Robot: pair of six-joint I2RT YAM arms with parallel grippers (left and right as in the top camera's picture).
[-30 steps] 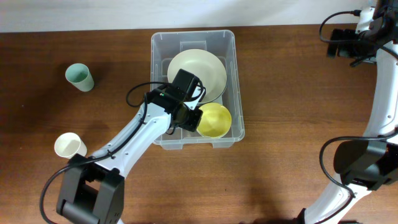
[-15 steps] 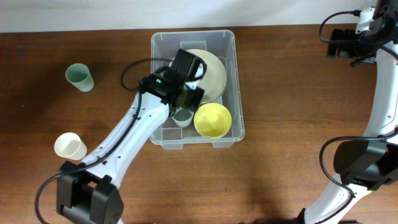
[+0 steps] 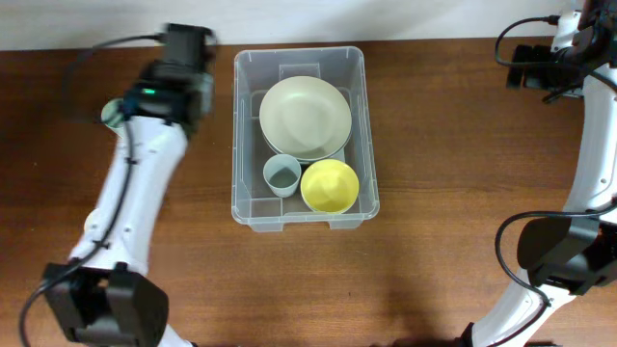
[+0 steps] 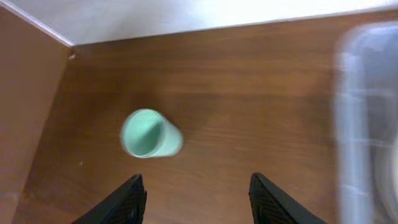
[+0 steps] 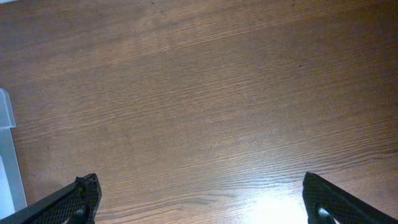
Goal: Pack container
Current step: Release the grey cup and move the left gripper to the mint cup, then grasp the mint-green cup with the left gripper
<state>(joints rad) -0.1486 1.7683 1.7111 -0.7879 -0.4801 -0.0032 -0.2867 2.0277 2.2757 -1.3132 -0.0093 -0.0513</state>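
Left gripper [image 4: 200, 193], fingers apart and empty, hovers above the wooden table [image 4: 261, 93] near a pale green cup [image 4: 148, 133]. Right gripper [image 5: 202, 196] is spread wide, holding nothing.

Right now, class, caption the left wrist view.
Open left gripper over the table, mint cup ahead, container at right.

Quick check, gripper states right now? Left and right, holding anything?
Left gripper: open, holding nothing, green cup on the table ahead of it.
Right gripper: open wide, holding nothing, over the table.
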